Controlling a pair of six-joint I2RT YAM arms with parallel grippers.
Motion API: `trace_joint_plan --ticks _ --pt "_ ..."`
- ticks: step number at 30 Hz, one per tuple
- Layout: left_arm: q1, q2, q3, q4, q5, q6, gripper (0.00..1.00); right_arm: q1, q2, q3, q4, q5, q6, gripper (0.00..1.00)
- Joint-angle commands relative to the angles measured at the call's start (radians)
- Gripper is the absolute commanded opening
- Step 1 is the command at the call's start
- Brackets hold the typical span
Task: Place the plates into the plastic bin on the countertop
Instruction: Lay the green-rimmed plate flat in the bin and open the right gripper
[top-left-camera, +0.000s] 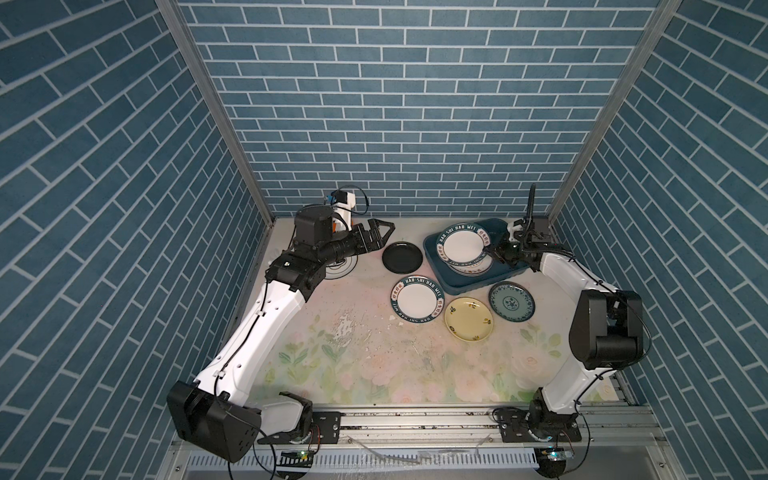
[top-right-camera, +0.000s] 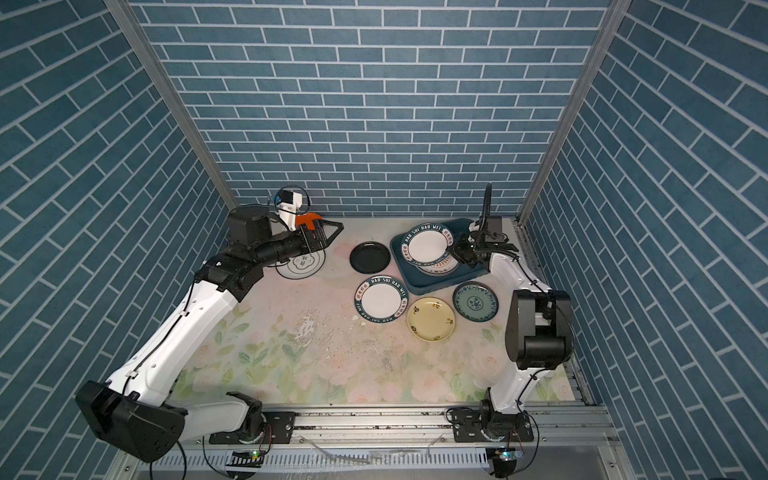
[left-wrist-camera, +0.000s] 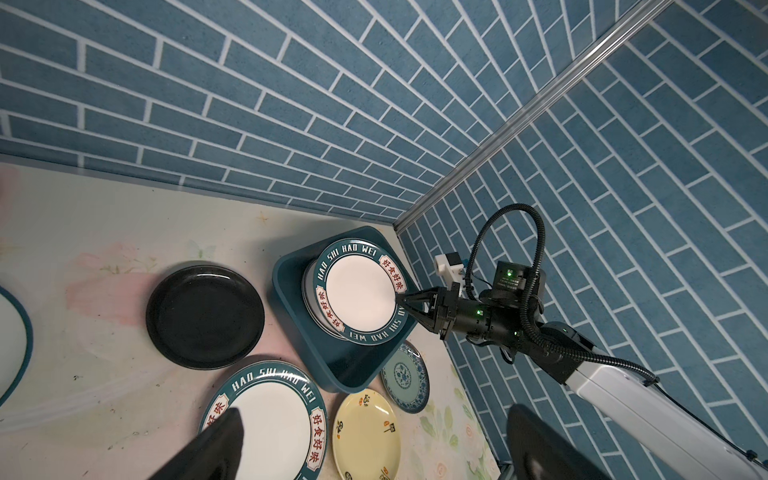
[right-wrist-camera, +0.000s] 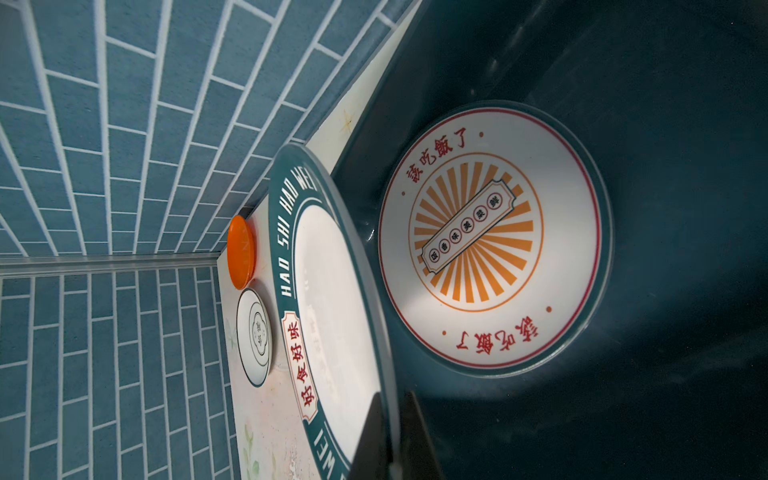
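Eight plates (top-left-camera: 417, 299); one bin (top-left-camera: 465, 284)

The left arm (top-right-camera: 278, 249) half-hides the quatrefoil plate (top-right-camera: 301, 264) in both top views. The gripped plate (top-right-camera: 428, 245) overlaps most of the sunburst plate (top-right-camera: 439, 269).

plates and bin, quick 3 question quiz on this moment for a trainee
1. True or false: the right gripper is shut on the rim of the HAO SHI HAO WEI plate over the plastic bin.
2. In the right wrist view, which plate lies flat on the bin's floor? A. black plate B. orange sunburst plate C. pale yellow plate
3. Short answer: is the left gripper open or shut, and does it hold anything?

Key: 1 true; 2 B; 3 open, holding nothing.
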Motion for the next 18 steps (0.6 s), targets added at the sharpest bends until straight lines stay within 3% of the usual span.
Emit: trace_joint_plan --ticks 1,18 --pt "-0.005 -0.027 -0.015 -0.010 -0.026 0.013 1.00 -0.009 0.037 0.032 0.046 -0.011 -0.016 0.00" --pt "-0.005 -0.062 -0.035 -0.029 -0.066 0.012 1.00 -0.027 0.156 0.087 0.046 -0.020 -0.016 0.00"
